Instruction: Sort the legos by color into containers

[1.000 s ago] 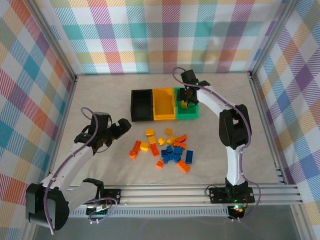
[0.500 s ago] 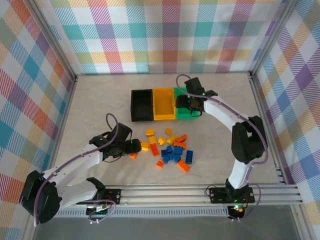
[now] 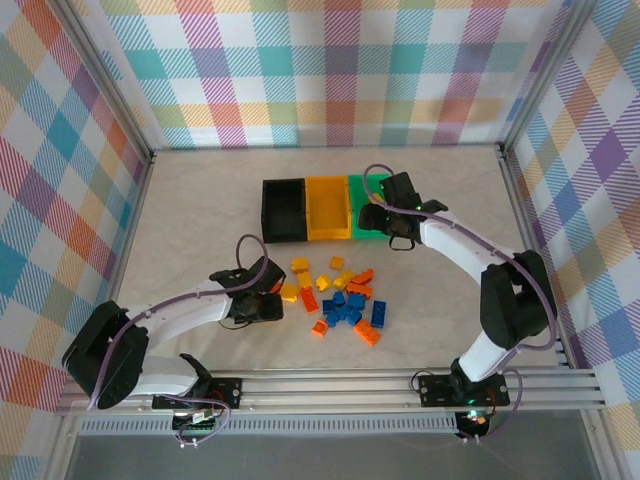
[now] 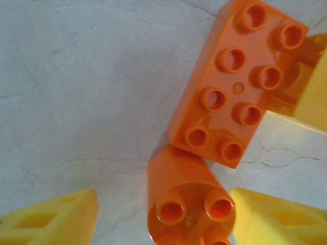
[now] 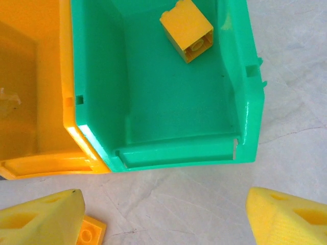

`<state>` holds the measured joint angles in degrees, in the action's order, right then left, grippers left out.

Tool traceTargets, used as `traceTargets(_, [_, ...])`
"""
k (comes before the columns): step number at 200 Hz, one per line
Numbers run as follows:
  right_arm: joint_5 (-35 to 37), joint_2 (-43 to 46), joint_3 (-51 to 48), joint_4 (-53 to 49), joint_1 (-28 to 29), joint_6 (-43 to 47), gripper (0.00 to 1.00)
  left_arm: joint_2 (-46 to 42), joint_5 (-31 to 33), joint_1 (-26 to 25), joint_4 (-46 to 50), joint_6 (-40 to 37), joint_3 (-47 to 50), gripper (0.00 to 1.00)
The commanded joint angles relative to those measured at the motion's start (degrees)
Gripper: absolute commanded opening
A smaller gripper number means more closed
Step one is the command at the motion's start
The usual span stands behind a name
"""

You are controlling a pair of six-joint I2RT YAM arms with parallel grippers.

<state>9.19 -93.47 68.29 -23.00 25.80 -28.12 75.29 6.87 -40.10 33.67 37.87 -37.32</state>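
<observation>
Left pincer (image 4: 163, 219) (wide open, holding nothing) straddles a small orange brick (image 4: 186, 201); a longer orange brick (image 4: 232, 87) touches its end.

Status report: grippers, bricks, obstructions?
Left gripper open, straddling small orange brick. Right gripper open, empty, near green bin; one yellow brick inside. Larger orange brick alongside.

Legos (image 3: 345, 305) scatter near 3 adjoining bins (image 3: 328, 238), 1 yellow brick (image 5: 186, 29) inside green bin (image 5: 249, 102).

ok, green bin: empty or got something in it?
Not empty. One yellow brick lies inside the green bin, near its far wall; the rest of its floor is bare.
</observation>
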Motion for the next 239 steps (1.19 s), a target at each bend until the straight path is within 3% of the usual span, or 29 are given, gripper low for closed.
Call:
traceTargets(1, [0.3, 2.06, -0.94, 1.77, -0.14, -0.67, 0.83, 0.97, 1.69, -0.57, -1.38, -0.39, -0.47, 0.63])
traceTargets(21, [0.13, 2.16, -1.23, 1.9, -0.13, -0.71, 0.83, 1.71, 2.33, -0.55, -2.37, -0.61, -0.51, 0.62])
traceTargets(128, [0.05, 1.37, -0.79, 2.07, -0.14, -0.71, 0.82, 1.84, 2.61, -0.59, -0.57, -1.89, -2.9, 0.27])
traceTargets(145, [-0.03, 1.38, -0.7, 1.91, -0.14, -0.58, 0.82, 0.78, 2.53, -0.6, 0.95, -1.91, -4.19, 0.26])
traceTargets(187, [-0.56, 1.89, -1.21, 2.09, -0.1, -1.18, 0.82, 1.03, 4.38, 2.38, 4.43, -3.62, -16.11, 0.26])
traceTargets(239, [-0.93, 2.48, -2.52, 1.42, -0.13, -1.5, 0.82, 15.3, 8.1, 9.96, 3.21, -6.7, -35.9, 0.24])
